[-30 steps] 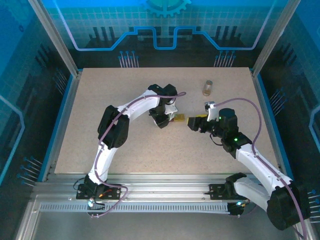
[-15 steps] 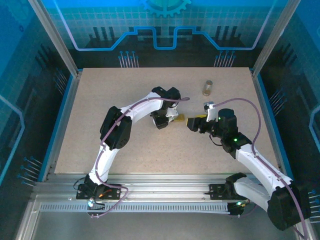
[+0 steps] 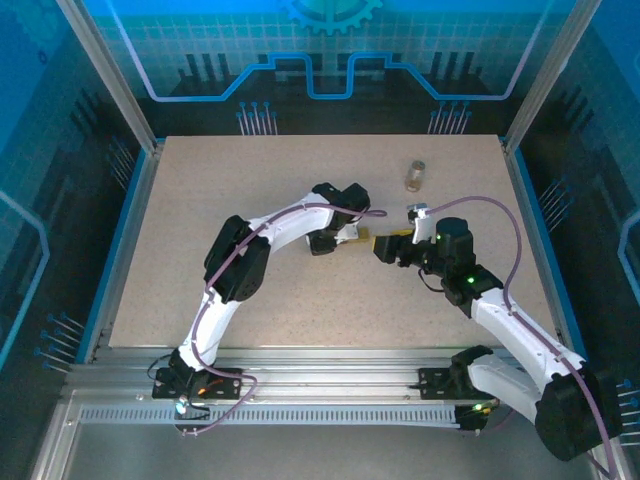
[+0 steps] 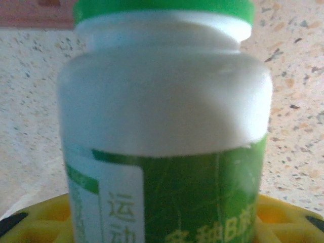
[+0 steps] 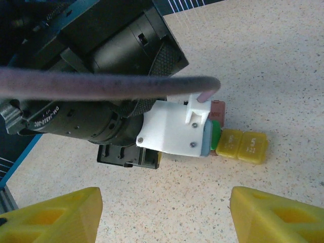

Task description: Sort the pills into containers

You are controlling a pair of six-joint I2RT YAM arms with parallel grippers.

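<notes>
**Q:** How are the containers identified, and where are they located?

**A:** Two small square boxes are identified near the middle of the table (image 3: 200,250), between the two arms. In the right wrist view, the dark red box (image 5: 218,108) is seen just behind the yellow box (image 5: 244,147). Whether the two touch cannot be determined. The yellow box is presented as two adjoining square halves with rounded corners. A faint raised mark is seen on the outer half.

**Q:** What is contained in them?

**A:** The contents cannot be determined, as only outer faces are presented. The dark red box is largely covered by the left gripper (image 3: 322,241).

**Q:** In what state are the grippers found?

**A:** The left gripper is closed on the white bottle (image 4: 162,101), which is carried between its yellow fingers (image 4: 45,217). The bottle is fitted with a green cap (image 5: 215,136) and a green label printed with characters. The cap is pointed toward the boxes and is positioned just beside the yellow box. The right gripper (image 5: 162,223) is held wide, with nothing between its fingertips. It is positioned near the boxes, on the side opposite the left gripper.

**Q:** What else is noted?

**A:** A small jar (image 3: 414,176) is stood upright toward the far edge of the table, well apart from the boxes.
</notes>
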